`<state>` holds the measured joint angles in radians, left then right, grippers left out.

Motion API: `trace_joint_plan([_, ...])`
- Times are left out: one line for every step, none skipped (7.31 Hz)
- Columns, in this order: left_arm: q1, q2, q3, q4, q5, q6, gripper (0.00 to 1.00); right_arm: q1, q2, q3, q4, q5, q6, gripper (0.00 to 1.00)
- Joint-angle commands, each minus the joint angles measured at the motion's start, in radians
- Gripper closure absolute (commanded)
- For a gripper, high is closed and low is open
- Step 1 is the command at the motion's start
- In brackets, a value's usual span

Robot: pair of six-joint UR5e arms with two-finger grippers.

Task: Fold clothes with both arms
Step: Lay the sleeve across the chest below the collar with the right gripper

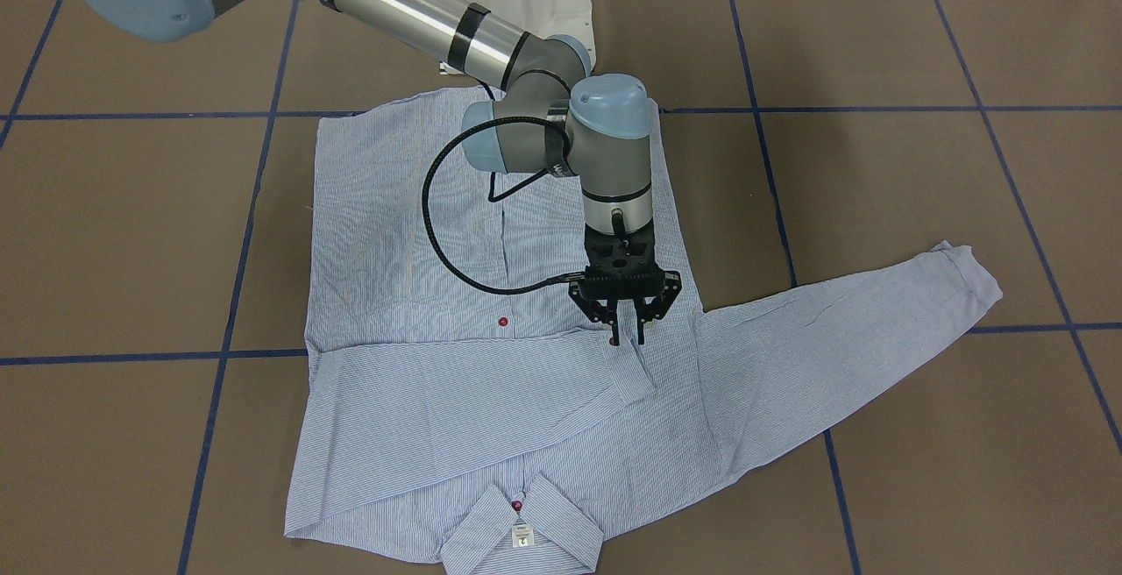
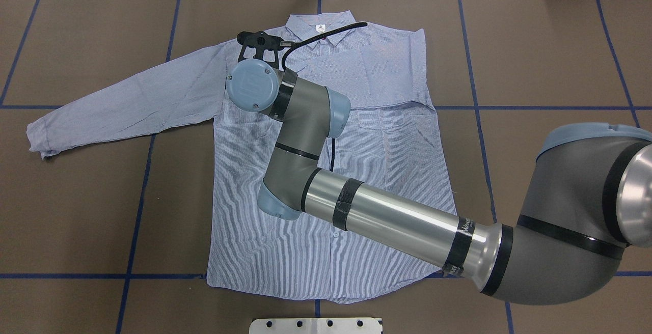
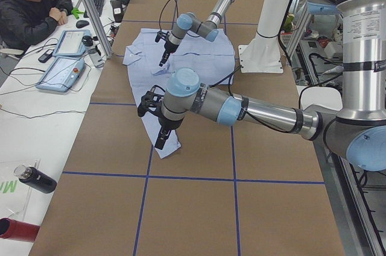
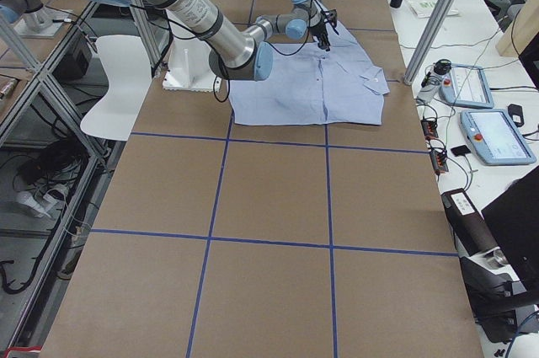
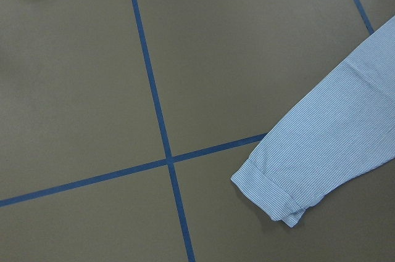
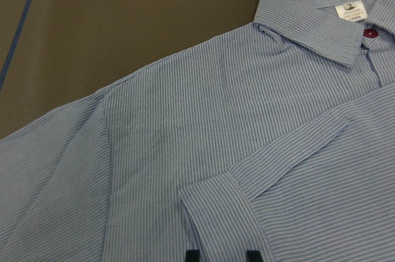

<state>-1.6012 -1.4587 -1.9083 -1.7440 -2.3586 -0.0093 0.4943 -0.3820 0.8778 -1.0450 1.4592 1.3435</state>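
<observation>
- Nearest, looking along the counter (image 3: pixel 199 208) from its left end: left pincer (image 3: pixel 160 143), hanging above the counter near the free cuff (image 5: pixel 271 191) of the outstretched sleeve (image 1: pixel 859 330). Empty, but cannot tell how far open. No fingers in its own wrist view, only that cuff and bare counter below.
- Next out: shirt (image 2: pixel 392 171), flat on the counter, front up, hem toward the robot's base, collar (image 1: pixel 561 522) on the far, operators' side. Outstretched sleeve lying on the robot's left, angled away from the body panel.
- Farther: right arm (image 2: pixel 387 217) reaching across the shirt. Right pincer (image 1: pixel 628 334) pointing down at a slant, low over the chest. Jaws parted a little, nothing between them. Fingertips (image 6: pixel 192 256) bare in the wrist view.
- Just beyond those tips: folded sleeve (image 1: pixel 473 391), laid across the chest, its folded cuff (image 1: pixel 635 382) resting past the button line, flat and not gripped.
- Judged step: first sleeve fold set down, second sleeve not yet folded, body folds not begun.
- Judged next move: lift the right pincer clear without snagging the folded cuff. Then lower the left pincer onto the free cuff, pinch the fabric there, and carry it across the chest onto the first sleeve. Calls for a shallow, edge-on grasp and enough lift to avoid dragging the shoulder out of line.
</observation>
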Motion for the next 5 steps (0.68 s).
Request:
trace_joint_plan([0.001,-0.002,0.002,-0.009,-0.001,0.0,0.0,0.05,0.003,0.01,-0.029,0.1,-0.05,0.29])
trace_joint_plan([0.001,-0.003,-0.005,-0.011,-0.007,-0.001,0.0,0.091,0.003,0.077,-0.182,0.169,-0.111,0.07])
trace_joint_plan([0.001,-0.006,-0.018,-0.044,-0.008,0.008,0.0,0.152,-0.014,0.18,-0.367,0.293,-0.147,0.01])
trace_joint_plan([0.001,-0.003,-0.014,-0.087,-0.008,-0.001,0.0,0.209,-0.058,0.282,-0.467,0.41,-0.209,0.01])
trace_joint_plan([0.015,-0.006,-0.011,-0.091,-0.01,-0.001,0.0,0.268,-0.143,0.425,-0.557,0.482,-0.277,0.01])
